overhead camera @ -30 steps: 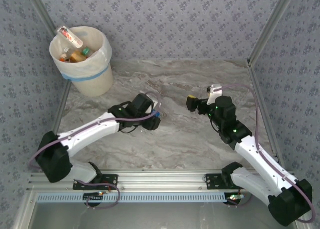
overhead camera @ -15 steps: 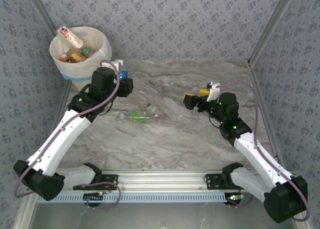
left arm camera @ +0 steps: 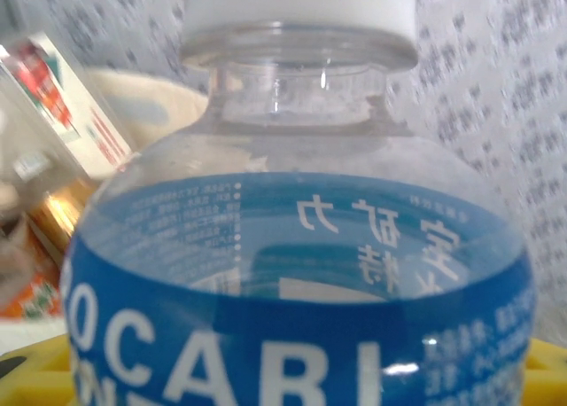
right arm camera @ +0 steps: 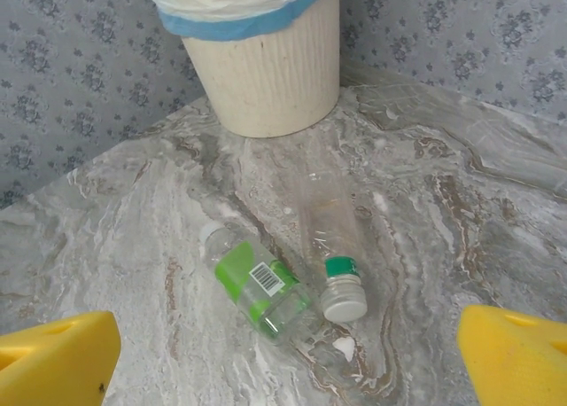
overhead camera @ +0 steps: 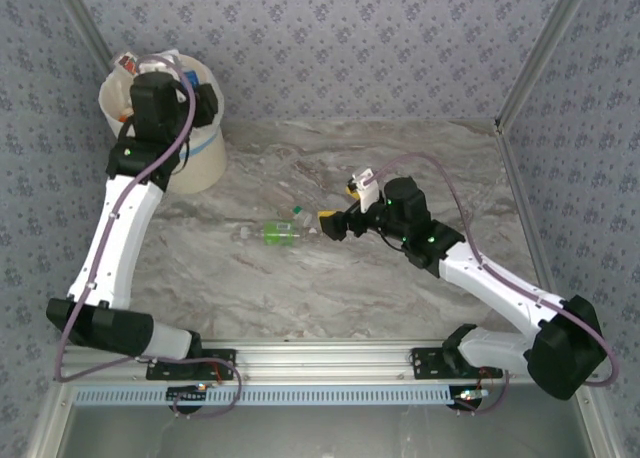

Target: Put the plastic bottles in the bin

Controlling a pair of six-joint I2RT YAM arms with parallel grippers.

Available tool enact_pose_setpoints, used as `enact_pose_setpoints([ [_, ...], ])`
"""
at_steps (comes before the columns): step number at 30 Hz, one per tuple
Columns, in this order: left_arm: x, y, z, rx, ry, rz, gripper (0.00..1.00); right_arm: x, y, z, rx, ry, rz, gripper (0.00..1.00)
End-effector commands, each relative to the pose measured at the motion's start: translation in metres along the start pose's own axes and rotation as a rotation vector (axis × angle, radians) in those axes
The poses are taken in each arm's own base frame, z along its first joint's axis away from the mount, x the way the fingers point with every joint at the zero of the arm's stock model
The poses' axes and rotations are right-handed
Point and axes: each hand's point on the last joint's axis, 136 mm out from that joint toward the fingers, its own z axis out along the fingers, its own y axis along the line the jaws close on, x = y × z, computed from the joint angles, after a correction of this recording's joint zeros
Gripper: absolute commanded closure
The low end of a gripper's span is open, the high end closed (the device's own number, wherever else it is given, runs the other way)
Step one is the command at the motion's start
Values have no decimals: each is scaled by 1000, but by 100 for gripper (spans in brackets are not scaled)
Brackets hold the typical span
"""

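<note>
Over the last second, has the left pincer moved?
Yes. The left pincer, holding a blue-labelled bottle, went up-left from the green-labelled bottle to over the bin.

We are looking at a table [overhead camera: 330, 288] with a grey-brown marbled top, lying under soft, even light. Walls [overhead camera: 350, 38] papered grey-blue with a small flower pattern are closing it in on three sides. Metal posts [overhead camera: 537, 53] are rising from the far corners, and a ribbed aluminium rail [overhead camera: 330, 358] is running along the near edge.
</note>
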Motion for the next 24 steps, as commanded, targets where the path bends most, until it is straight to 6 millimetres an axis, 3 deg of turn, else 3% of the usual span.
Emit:
enact_pose_setpoints([
  [1,-47,20,13,-65,-117,-8,77,-11,1,1,21,-9,-36,0],
  [6,-69,52,60,-133,-147,-113,75,-10,3,3,28,-5,-34,0],
  [14,-73,86,146,-234,-112,-136,71,-6,3,1,42,18,-46,0],
  [20,-46,102,181,-256,-55,-225,63,-5,5,-1,49,25,-46,0],
  [24,-19,108,201,-258,14,-298,52,-2,6,-2,55,33,-55,0],
])
